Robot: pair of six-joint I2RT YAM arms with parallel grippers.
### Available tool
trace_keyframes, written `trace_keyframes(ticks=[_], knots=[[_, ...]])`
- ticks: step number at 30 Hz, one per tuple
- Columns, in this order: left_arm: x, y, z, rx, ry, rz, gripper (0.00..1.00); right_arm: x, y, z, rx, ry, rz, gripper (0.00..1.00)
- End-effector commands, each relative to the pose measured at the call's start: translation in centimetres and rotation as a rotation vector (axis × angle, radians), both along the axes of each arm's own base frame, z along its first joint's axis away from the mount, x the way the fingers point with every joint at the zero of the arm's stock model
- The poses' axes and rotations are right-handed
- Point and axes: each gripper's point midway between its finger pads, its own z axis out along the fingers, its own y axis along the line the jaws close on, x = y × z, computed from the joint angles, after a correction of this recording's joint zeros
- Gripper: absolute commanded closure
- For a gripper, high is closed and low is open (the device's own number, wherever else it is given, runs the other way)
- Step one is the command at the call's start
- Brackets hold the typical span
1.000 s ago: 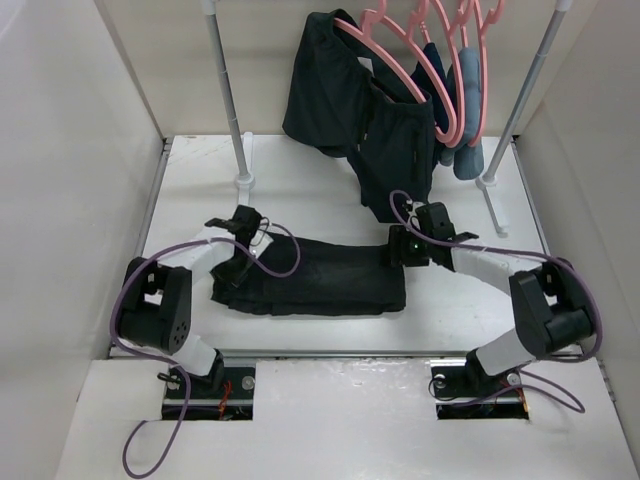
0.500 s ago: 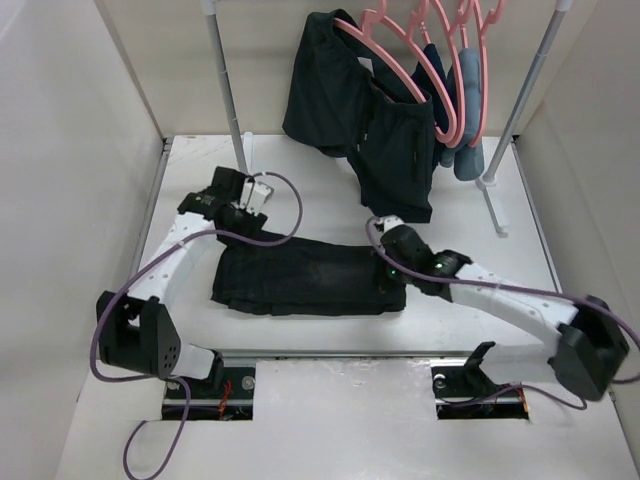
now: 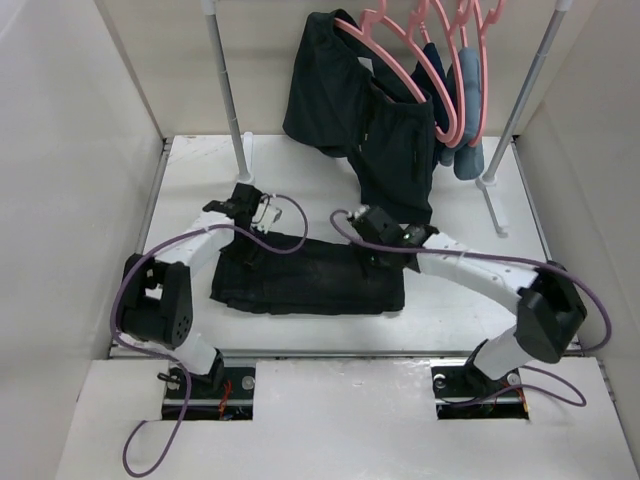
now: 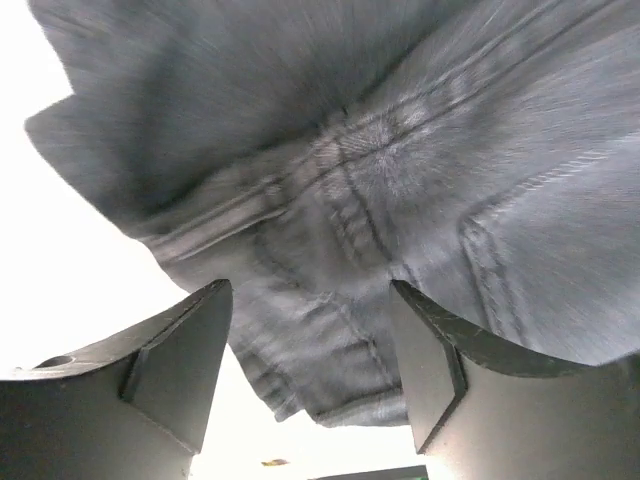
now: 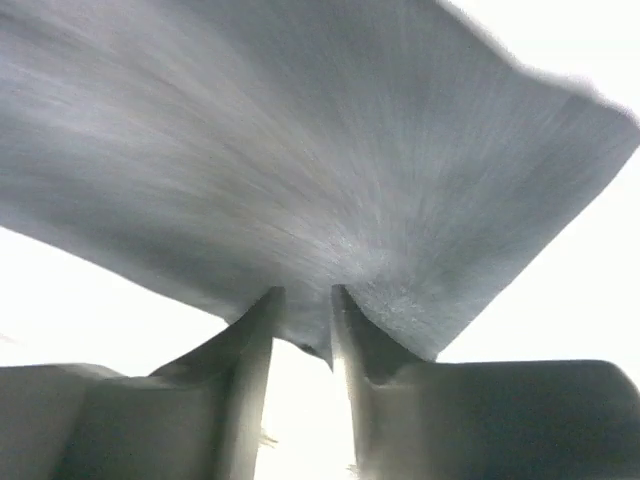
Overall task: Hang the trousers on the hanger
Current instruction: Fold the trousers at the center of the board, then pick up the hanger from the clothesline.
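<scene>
The black trousers [image 3: 310,278] lie folded in a long strip across the middle of the table. My left gripper [image 3: 243,240] hovers over their left end; in the left wrist view it [image 4: 310,290] is open, with seamed denim [image 4: 400,150] under and between the fingers. My right gripper [image 3: 383,252] is at the strip's upper right edge. In the right wrist view it [image 5: 307,295] is partly open and empty above the cloth [image 5: 300,150], which lies flat. Several pink hangers [image 3: 440,90] hang on the rail at the back.
A shorter black garment [image 3: 345,110] hangs from one pink hanger, with navy and light-blue garments [image 3: 466,100] beside it. Two white rack posts [image 3: 232,110] [image 3: 512,120] stand on the table. White walls close in both sides.
The left arm swung out to the back left, then came back over the trousers' left end with its jaws wider. The right gripper closed partway, rose and moved left over the trousers' right end.
</scene>
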Motion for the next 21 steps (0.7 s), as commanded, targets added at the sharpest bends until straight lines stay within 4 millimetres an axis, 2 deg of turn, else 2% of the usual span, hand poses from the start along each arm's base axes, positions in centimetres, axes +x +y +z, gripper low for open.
trace_keyframes(ticks=[1, 2, 4, 5, 6, 8, 9, 10, 11, 12, 13, 14, 15, 16, 17, 20, 21], knots=[[3.1, -1.8, 8.0, -0.122, -0.212, -0.003, 0.39, 2.6, 0.9, 14.2, 0.046, -0.332, 0.197, 0.54], [2.9, -1.8, 9.0, -0.125, -0.219, -0.003, 0.37, 3.3, 1.7, 20.6, 0.127, -0.449, 0.221, 0.50], [3.6, -2.0, 11.7, -0.147, -0.294, -0.005, 0.36, 2.9, 0.7, 27.7, 0.175, -0.594, 0.264, 0.43], [3.5, -1.9, 12.3, -0.150, -0.306, -0.006, 0.35, 3.3, 0.2, 31.1, 0.214, -0.667, 0.255, 0.41], [3.3, -1.9, 13.0, -0.157, -0.328, -0.007, 0.35, 3.2, -1.1, 37.4, 0.294, -0.807, 0.221, 0.41], [3.5, -2.1, 14.1, -0.177, -0.362, -0.012, 0.33, 3.7, -3.1, 42.5, 0.346, -0.951, 0.185, 0.45], [3.7, -2.2, 14.2, -0.180, -0.372, -0.013, 0.33, 4.5, -5.6, 45.3, 0.348, -1.040, 0.111, 0.47], [3.6, -2.2, 14.5, -0.187, -0.382, -0.005, 0.33, 5.4, -6.6, 47.3, 0.362, -1.121, 0.070, 0.48], [3.4, -2.4, 14.1, -0.194, -0.368, -0.010, 0.33, 5.7, -7.6, 48.9, 0.361, -1.175, 0.056, 0.48], [3.4, -2.4, 14.1, -0.194, -0.368, -0.010, 0.33, 7.0, -8.6, 49.4, 0.351, -1.199, 0.036, 0.48], [3.4, -2.4, 14.1, -0.194, -0.368, -0.010, 0.33, 7.4, -9.1, 50.8, 0.354, -1.244, 0.040, 0.47], [3.3, -2.1, 13.7, -0.181, -0.361, -0.004, 0.33, 9.5, -8.8, 50.1, 0.332, -1.224, 0.057, 0.45], [3.1, -1.9, 13.4, -0.170, -0.355, 0.000, 0.33, 10.3, -8.4, 50.0, 0.341, -1.217, 0.087, 0.42], [3.1, -1.9, 13.4, -0.170, -0.355, 0.000, 0.33, 11.3, -9.5, 50.6, 0.326, -1.229, 0.069, 0.40], [2.9, -1.8, 13.3, -0.170, -0.355, 0.000, 0.33, 13.8, -9.0, 48.8, 0.303, -1.181, 0.089, 0.40], [2.6, -1.7, 13.0, -0.170, -0.355, 0.000, 0.33, 16.5, -9.5, 48.2, 0.296, -1.174, 0.112, 0.39], [2.5, -1.7, 13.4, -0.174, -0.367, 0.000, 0.32, 17.8, -9.5, 47.4, 0.293, -1.161, 0.113, 0.39]])
